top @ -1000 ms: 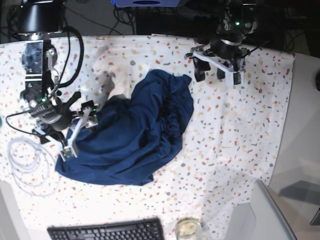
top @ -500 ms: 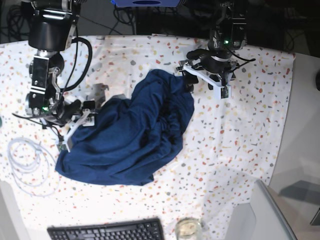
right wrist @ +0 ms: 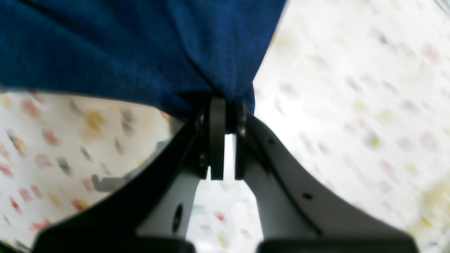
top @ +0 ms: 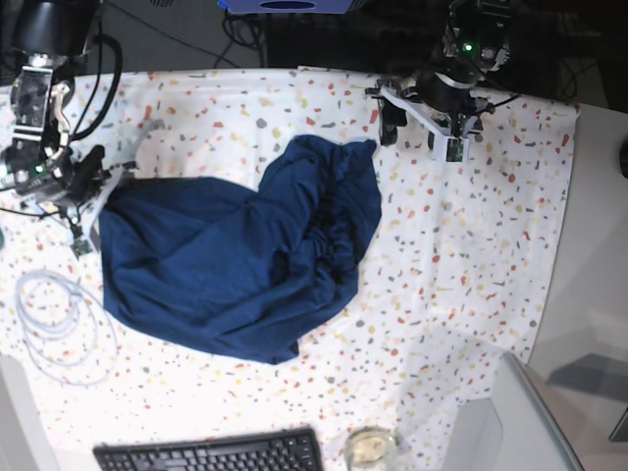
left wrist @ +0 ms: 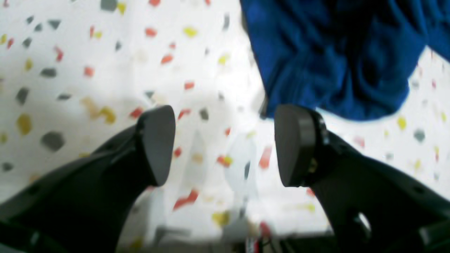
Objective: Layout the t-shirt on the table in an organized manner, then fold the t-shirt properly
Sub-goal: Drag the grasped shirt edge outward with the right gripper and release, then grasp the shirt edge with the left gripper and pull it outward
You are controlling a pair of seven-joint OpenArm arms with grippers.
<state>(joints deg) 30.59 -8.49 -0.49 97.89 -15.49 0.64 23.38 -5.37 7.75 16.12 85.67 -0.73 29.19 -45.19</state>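
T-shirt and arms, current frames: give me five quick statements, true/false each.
1. The right gripper is shut on the t-shirt. True.
2. The left gripper holds cloth between its fingers. False: it is open, with only the table between them.
3. The t-shirt lies flat and neatly spread. False: it is bunched, with folds near its middle.
4. A keyboard sits at the near table edge in the base view. True.
5. A white cable lies on top of the t-shirt. False: it is coiled beside it.
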